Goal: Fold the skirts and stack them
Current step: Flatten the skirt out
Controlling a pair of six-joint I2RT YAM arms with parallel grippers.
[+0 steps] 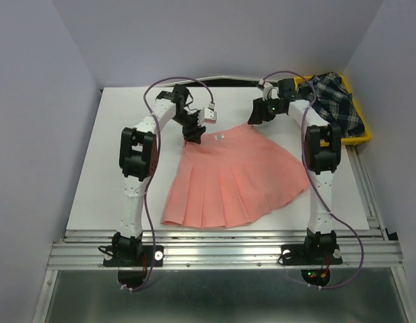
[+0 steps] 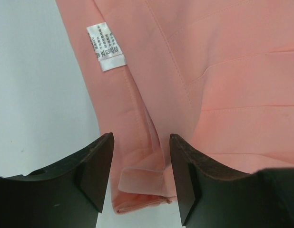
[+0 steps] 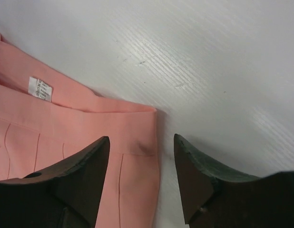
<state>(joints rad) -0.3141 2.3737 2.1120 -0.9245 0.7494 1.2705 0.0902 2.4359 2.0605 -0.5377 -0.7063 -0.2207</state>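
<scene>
Pale lilac walls (image 1: 33,101) close in your white table (image 1: 107,175) on three sides. You have the pink skirt (image 1: 228,182) spread flat around the middle of the table, with its waistband (image 3: 128,121) toward the far edge and its pleated hem fanning out toward the near edge. The plaid skirt (image 1: 336,101) lies bunched in the yellow tray (image 1: 361,138) at the far right corner, well apart from the pink one.

Your left gripper (image 2: 141,142) hangs over the left end of the waistband. Its jaws are parted about halfway with the folded corner of cloth lying between them, and they have hold of nothing. Your right gripper (image 3: 142,142) sits over the waistband's right end, its jaws equally parted. The left finger is over the pink cloth, the right finger is over bare table, and it too grips nothing.

A small white care label (image 2: 105,46) is sewn at the waistband, flipped outward. You can see rows of small dark print on it that look like Chinese characters, but they are too fine to read. No brand name shows anywhere.
</scene>
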